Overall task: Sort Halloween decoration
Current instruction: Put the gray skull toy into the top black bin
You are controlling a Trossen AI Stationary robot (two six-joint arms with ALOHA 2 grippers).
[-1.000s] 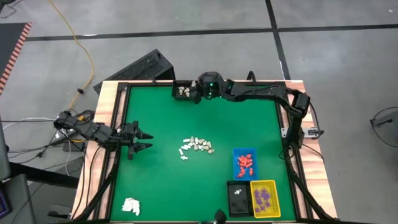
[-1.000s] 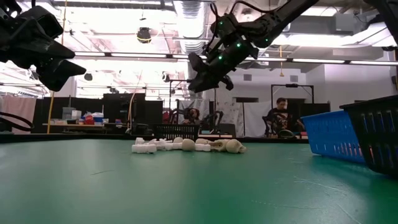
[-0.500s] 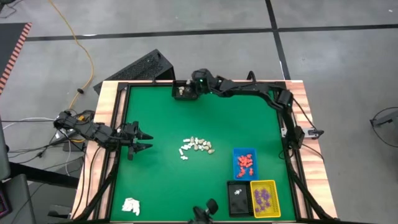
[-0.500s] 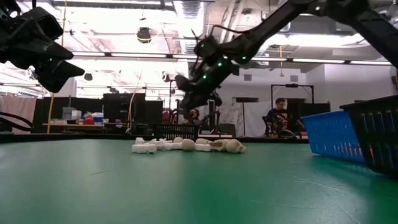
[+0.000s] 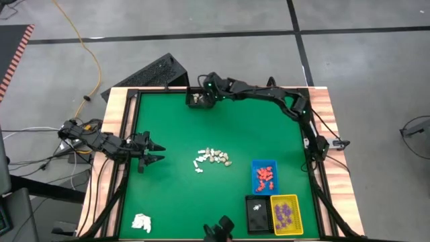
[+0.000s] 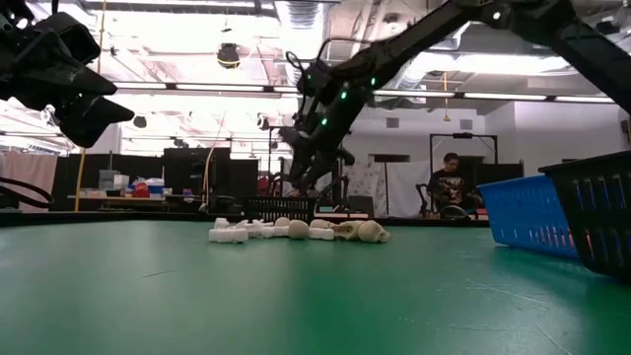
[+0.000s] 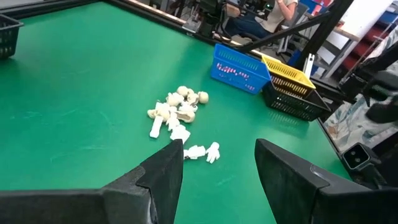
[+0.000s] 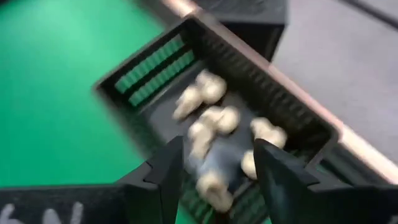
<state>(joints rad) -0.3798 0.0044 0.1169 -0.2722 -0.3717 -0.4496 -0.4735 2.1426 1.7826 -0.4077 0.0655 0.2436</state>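
Cream pieces (image 5: 213, 158) (long axis crosswise)

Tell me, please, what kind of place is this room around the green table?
Probably a robotics lab or workshop. The low view shows exposed ceiling ducts and strip lights, equipment shelves, and a person seated at a workstation. The high view shows a bare concrete floor with a yellow cable.
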